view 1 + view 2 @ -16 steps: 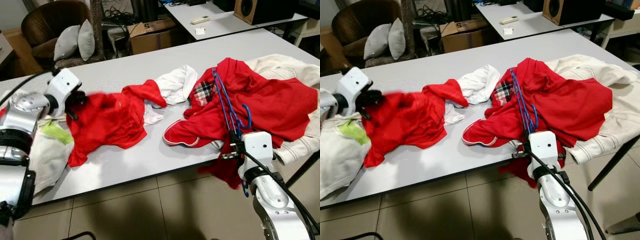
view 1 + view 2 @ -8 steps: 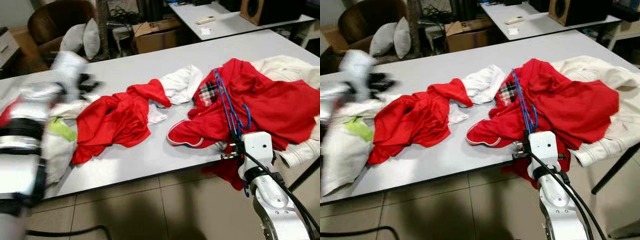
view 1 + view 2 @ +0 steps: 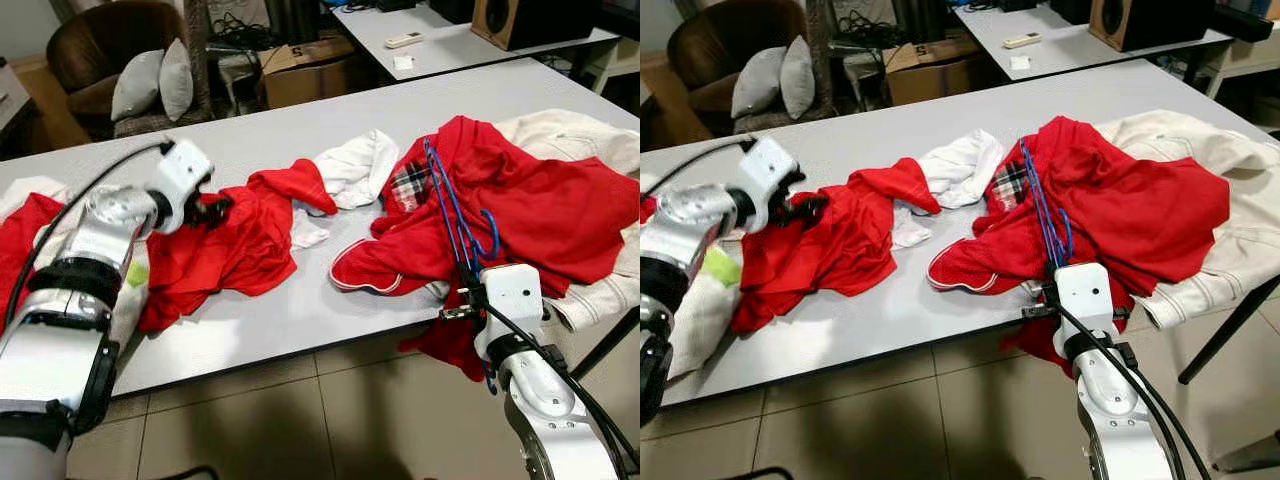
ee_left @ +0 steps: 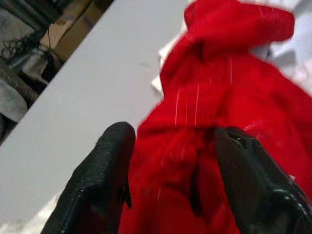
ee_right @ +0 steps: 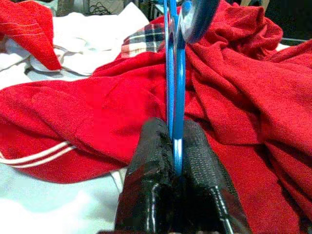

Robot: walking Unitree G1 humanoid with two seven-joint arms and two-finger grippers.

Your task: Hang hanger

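Right tool [image 5: 175, 146] clamps blue hanger [image 3: 455, 215] | left tool [image 4: 170, 165] spread, red shirt [image 3: 235, 245]

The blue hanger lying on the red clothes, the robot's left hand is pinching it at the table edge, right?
Not the left. The right hand is shut on the blue hanger at the table edge, as the right wrist view shows; the left hand is at the other red garment.
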